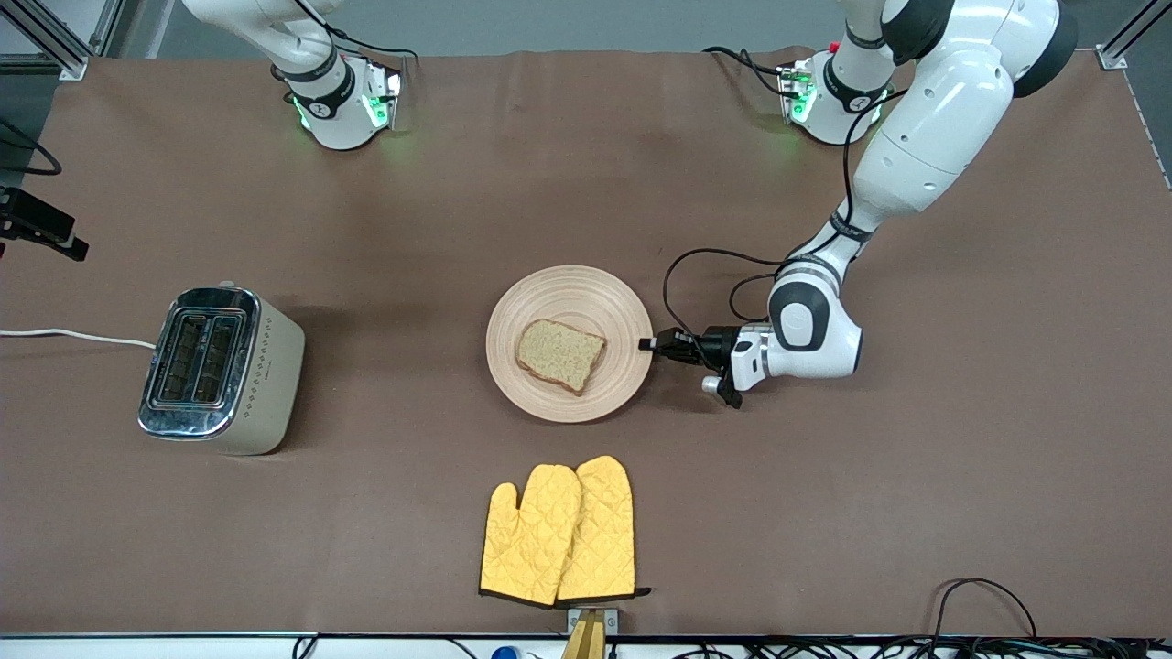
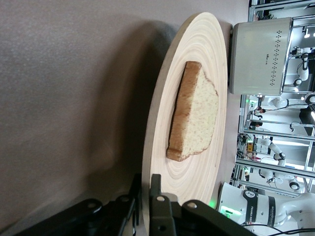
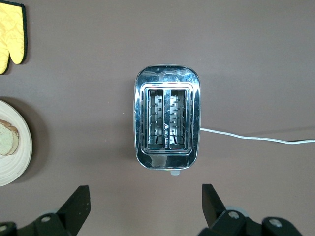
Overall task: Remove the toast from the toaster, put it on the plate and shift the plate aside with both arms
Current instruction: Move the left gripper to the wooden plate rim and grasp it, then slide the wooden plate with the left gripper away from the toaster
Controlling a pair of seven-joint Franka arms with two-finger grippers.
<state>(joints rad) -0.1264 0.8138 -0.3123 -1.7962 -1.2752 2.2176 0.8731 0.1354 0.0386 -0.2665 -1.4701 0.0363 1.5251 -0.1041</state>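
Note:
The toast (image 1: 560,354) lies flat on the round wooden plate (image 1: 568,293) in the middle of the table. My left gripper (image 1: 652,345) is at the plate's rim on the side toward the left arm's end of the table. In the left wrist view the fingers (image 2: 156,183) are shut on the plate's edge (image 2: 197,167), one above and one below, with the toast (image 2: 194,115) a little further in. My right gripper (image 3: 145,196) is open and empty, high over the table by the toaster. It is at the left edge of the front view. The right wrist view also shows the plate's edge (image 3: 12,162) and the toast (image 3: 7,137).
A chrome two-slot toaster (image 1: 215,366) stands toward the right arm's end, its slots empty (image 3: 167,118), its white cable (image 3: 256,137) trailing off. A pair of yellow oven mitts (image 1: 558,531) lies nearer the front camera than the plate.

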